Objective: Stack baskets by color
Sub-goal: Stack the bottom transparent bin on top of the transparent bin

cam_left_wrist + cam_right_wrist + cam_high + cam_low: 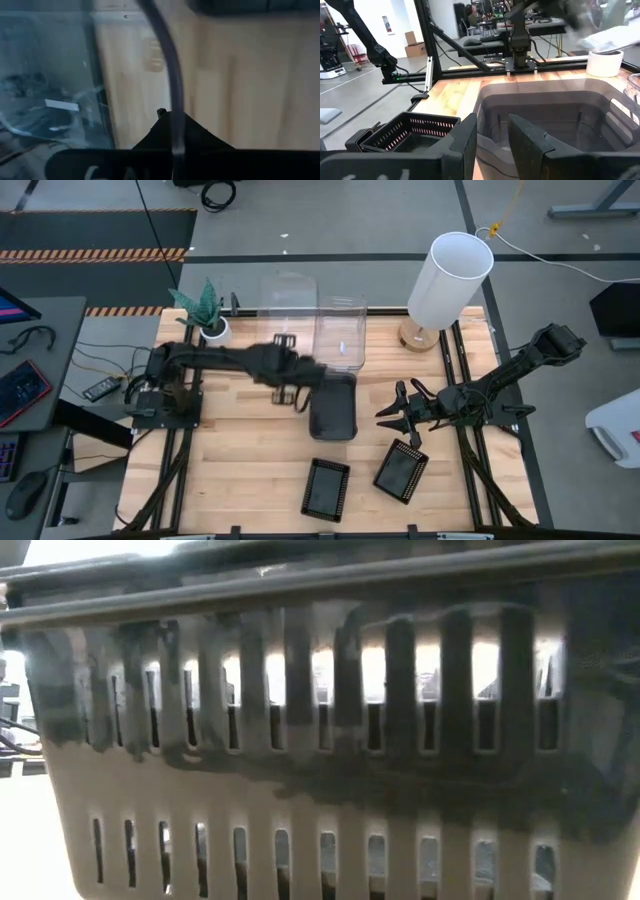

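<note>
Two clear baskets (340, 330) (290, 300) stand at the table's far middle. Nearer than them a dark grey basket (333, 408) sits on the wood. Two black mesh trays (325, 488) (402, 472) lie near the front edge. My left gripper (175, 142) is shut on a clear basket's thin edge, at that basket's near left corner (320, 372). My right gripper (492, 145) stands open and level just right of the dark grey basket (545, 115), with nothing between its fingers. A slotted grey basket wall (320, 740) fills the low view. My left gripper pinches the clear basket's thin edge (171, 95) between its two fingers. That edge runs away from the fingertips in a curve, with the clear wall (55, 85) beside it. The fingers slant down from the table's left. Whether the basket's bottom is off the table does not show.
A potted green plant (205, 310) stands at the far left and a tall white cylinder lamp (448, 280) at the far right. Black frame rails (460, 370) run along both table sides. Bare wood lies at the near left (230, 470).
</note>
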